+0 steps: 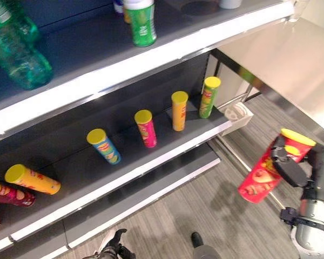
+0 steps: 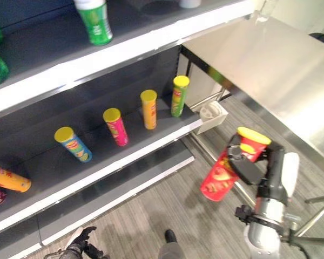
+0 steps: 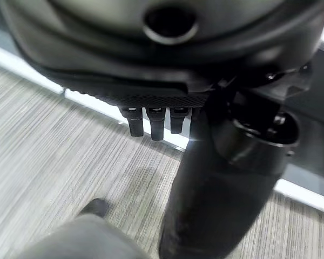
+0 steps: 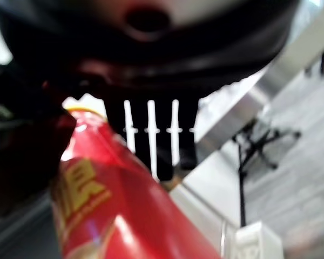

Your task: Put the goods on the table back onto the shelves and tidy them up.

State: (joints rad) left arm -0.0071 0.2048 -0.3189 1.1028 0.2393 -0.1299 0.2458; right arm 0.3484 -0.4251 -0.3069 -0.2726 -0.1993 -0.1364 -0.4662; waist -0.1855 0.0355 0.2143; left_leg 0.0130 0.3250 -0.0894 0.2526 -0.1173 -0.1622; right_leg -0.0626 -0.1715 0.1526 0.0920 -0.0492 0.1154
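Leftmost, top shelf carries green bottles and a green can upright. Middle shelf below: a yellow-orange tube standing upright w/ a dark red tube beside it, then blue tube, pink tube, orange tube and green tube standing apart in a row. Left robot hand hangs low over the floor, fingers relaxed, holding nothing. White holder sits by shelf end. Far right, right robot hand is curled round a red tube w/ yellow lid, tilted, in the air beside the steel table, well clear of the shelves.
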